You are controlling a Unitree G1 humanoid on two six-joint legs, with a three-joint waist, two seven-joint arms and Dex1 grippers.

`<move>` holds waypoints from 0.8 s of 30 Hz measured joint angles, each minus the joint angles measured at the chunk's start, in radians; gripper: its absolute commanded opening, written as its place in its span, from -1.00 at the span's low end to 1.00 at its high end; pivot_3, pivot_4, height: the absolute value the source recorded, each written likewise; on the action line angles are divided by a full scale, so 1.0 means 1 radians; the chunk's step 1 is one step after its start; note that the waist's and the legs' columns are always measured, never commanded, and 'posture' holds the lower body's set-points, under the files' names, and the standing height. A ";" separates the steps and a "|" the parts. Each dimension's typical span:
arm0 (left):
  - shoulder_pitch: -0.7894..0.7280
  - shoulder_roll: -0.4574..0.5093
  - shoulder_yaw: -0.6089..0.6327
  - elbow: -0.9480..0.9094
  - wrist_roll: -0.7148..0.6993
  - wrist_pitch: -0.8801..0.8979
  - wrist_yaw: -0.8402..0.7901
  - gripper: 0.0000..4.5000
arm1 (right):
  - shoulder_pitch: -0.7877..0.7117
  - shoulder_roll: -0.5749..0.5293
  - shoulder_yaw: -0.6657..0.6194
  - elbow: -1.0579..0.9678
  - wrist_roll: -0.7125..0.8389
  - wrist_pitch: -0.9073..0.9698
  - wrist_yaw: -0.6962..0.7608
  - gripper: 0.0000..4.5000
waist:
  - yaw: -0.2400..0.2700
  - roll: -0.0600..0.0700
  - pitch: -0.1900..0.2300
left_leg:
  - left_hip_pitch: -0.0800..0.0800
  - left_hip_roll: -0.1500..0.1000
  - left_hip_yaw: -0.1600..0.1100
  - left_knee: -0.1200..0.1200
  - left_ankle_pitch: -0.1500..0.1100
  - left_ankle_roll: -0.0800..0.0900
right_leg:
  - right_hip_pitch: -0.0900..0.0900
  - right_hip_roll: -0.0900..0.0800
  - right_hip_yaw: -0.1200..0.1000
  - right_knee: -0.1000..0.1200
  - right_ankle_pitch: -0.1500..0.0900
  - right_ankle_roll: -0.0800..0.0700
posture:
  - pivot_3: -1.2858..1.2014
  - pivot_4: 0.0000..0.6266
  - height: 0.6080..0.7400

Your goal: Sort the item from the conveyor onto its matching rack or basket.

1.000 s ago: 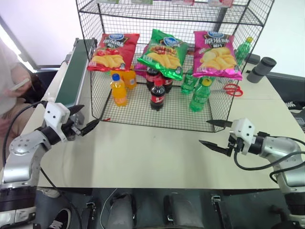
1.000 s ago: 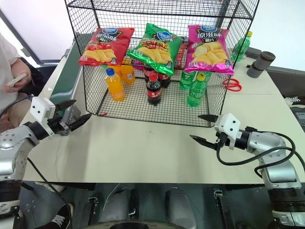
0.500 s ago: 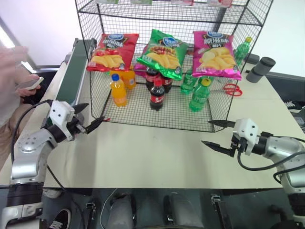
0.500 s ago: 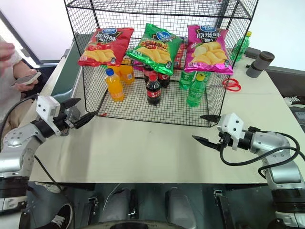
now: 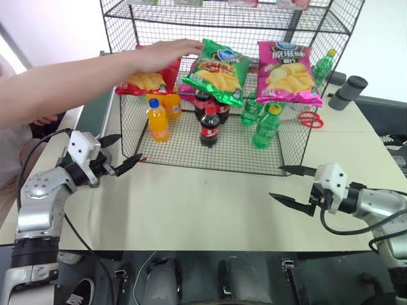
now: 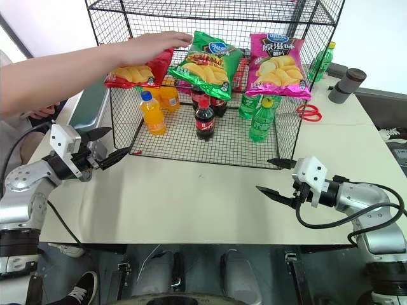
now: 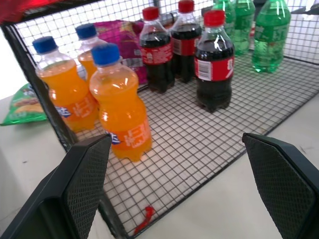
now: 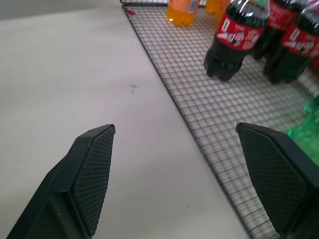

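While a person's arm [image 5: 76,76] reaches across from my left, this is how things stand.

Left pincer [image 5: 119,154]: fingers spread wide, empty, hovering over the table [image 5: 203,210] at the rack's near left corner.
Right pincer [image 5: 290,185]: spread wide, empty, above bare table just outside the rack's near right corner.
Green crisp bag [image 5: 216,71]: hanging on the black wire rack [image 5: 210,149] between a red crisp bag [image 5: 143,79] and a pink crisp bag [image 5: 285,71]; the person's hand [image 5: 166,51] lies over the red bag's top.
Conveyor [image 5: 95,111]: dark green belt on my left, beside the rack.
Left wrist view: orange bottles [image 7: 118,102] and cola bottles [image 7: 213,59] close up, plus a green packet [image 7: 22,103] behind the rack.
Head views: green bottles [image 5: 267,127], red scissors [image 5: 310,119].
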 measured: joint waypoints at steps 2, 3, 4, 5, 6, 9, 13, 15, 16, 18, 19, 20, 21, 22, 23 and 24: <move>-0.006 0.000 0.000 0.017 0.001 -0.010 -0.004 1.00 | 0.002 0.000 0.000 0.000 -0.002 0.000 -0.004 0.80 | 0.000 0.000 0.000 | 0.000 0.000 0.000 0.000 0.000 0.000 | 0.000 0.000 0.000 0.000 0.000 0.000 | 0.03 -0.52 1.00; -0.012 0.000 -0.001 0.031 0.002 -0.019 -0.008 1.00 | 0.002 0.000 0.000 0.000 -0.008 -0.005 -0.010 0.80 | 0.001 0.000 0.000 | 0.000 0.000 0.000 0.000 0.000 0.000 | 0.000 0.000 0.000 0.000 0.000 0.000 | 0.03 -0.52 1.00; -0.015 -0.001 -0.001 0.038 0.003 -0.025 -0.009 1.00 | 0.002 0.000 0.000 0.000 -0.013 -0.008 -0.014 0.80 | 0.001 0.000 0.000 | 0.000 0.000 0.000 0.000 0.000 0.000 | 0.000 0.000 0.000 0.000 0.000 0.000 | 0.03 -0.52 1.00; -0.023 -0.002 -0.003 0.048 0.004 -0.031 -0.013 1.00 | 0.003 0.000 0.000 -0.001 -0.013 -0.008 -0.015 0.80 | 0.001 0.000 0.000 | 0.000 0.000 0.000 0.000 0.000 0.000 | 0.000 0.000 0.000 0.000 0.000 0.000 | 0.03 -0.52 1.00; -0.031 -0.002 -0.005 0.057 0.004 -0.036 -0.017 1.00 | 0.006 0.000 0.000 -0.004 -0.013 -0.008 -0.014 0.80 | 0.001 0.000 0.000 | 0.000 0.000 0.000 0.000 0.000 0.000 | 0.000 0.000 0.000 0.000 0.000 0.000 | 0.03 -0.52 1.00; -0.045 -0.005 -0.014 0.076 0.009 -0.053 -0.019 1.00 | 0.017 -0.001 0.001 -0.013 -0.018 -0.009 -0.012 0.80 | 0.002 0.000 0.000 | 0.000 0.000 0.000 0.000 0.000 0.000 | 0.000 0.000 0.000 0.000 0.000 0.000 | 0.03 -0.52 1.00; -0.059 -0.018 -0.037 0.096 0.019 -0.069 -0.023 1.00 | 0.020 -0.002 0.002 -0.013 -0.036 -0.017 -0.012 0.80 | 0.002 0.000 0.000 | 0.000 0.000 0.000 0.000 0.000 0.000 | 0.000 0.000 0.000 0.000 0.000 0.000 | 0.03 -0.52 1.00; -0.065 -0.025 -0.040 0.108 0.024 -0.073 -0.025 1.00 | 0.011 -0.005 0.003 -0.010 -0.043 -0.022 -0.012 0.80 | -0.001 0.000 0.000 | 0.000 0.000 0.000 0.000 0.000 0.000 | 0.000 0.001 0.000 0.001 0.000 0.000 | 0.03 -0.52 1.00; -0.068 -0.029 -0.042 0.111 0.024 -0.077 -0.025 1.00 | 0.005 -0.005 0.003 -0.008 -0.044 -0.022 -0.012 0.80 | -0.001 0.000 0.000 | 0.000 0.000 0.000 0.000 0.000 0.000 | 0.000 0.001 0.000 0.001 0.000 0.000 | 0.03 -0.52 1.00; -0.074 -0.037 -0.051 0.117 0.027 -0.090 -0.026 1.00 | -0.010 -0.005 0.005 -0.008 -0.048 -0.023 -0.012 0.80 | 0.000 0.000 0.000 | 0.000 0.000 0.000 0.000 0.000 0.000 | 0.000 0.001 0.000 0.001 0.000 0.000 | 0.03 -0.52 1.00; -0.078 -0.039 -0.057 0.120 0.028 -0.094 -0.026 1.00 | -0.020 -0.005 0.009 -0.008 -0.051 -0.023 -0.013 0.80 | 0.001 0.000 0.000 | 0.000 0.000 0.000 0.000 0.000 0.000 | 0.000 0.001 0.000 0.001 0.000 0.000 | 0.03 -0.52 1.00; -0.080 -0.040 -0.060 0.124 0.028 -0.097 -0.026 1.00 | -0.024 -0.005 0.010 -0.008 -0.052 -0.024 -0.013 0.80 | 0.001 0.000 0.000 | 0.000 0.000 0.000 0.000 0.000 0.000 | 0.000 0.000 0.000 0.001 0.000 0.000 | 0.03 -0.52 1.00; -0.086 -0.041 -0.065 0.135 0.031 -0.100 -0.026 1.00 | -0.027 -0.005 0.011 -0.006 -0.057 -0.031 -0.016 0.80 | 0.001 0.000 0.000 | 0.000 0.000 0.000 0.000 0.000 0.000 | 0.000 0.000 0.000 0.001 0.000 0.000 | 0.03 -0.52 1.00; -0.091 -0.042 -0.068 0.146 0.033 -0.105 -0.026 1.00 | -0.029 -0.005 0.012 -0.002 -0.062 -0.036 -0.018 0.80 | 0.001 0.000 0.000 | 0.000 0.000 0.000 0.000 0.000 0.000 | 0.000 0.001 0.000 0.001 0.000 0.000 | 0.03 -0.52 1.00; -0.096 -0.042 -0.069 0.153 0.035 -0.109 -0.026 1.00 | -0.030 -0.005 0.013 0.000 -0.064 -0.037 -0.021 0.80 | 0.002 0.000 0.000 | 0.000 0.000 0.000 0.000 0.000 0.000 | 0.000 0.000 0.000 0.001 0.000 0.000 | 0.03 -0.52 1.00; -0.104 -0.042 -0.069 0.159 0.036 -0.109 -0.027 1.00 | -0.030 -0.005 0.014 0.000 -0.065 -0.037 -0.022 0.80 | 0.002 0.000 0.000 | 0.000 0.000 0.000 0.000 0.000 0.000 | 0.000 0.000 0.000 0.001 0.000 0.000 | 0.03 -0.52 1.00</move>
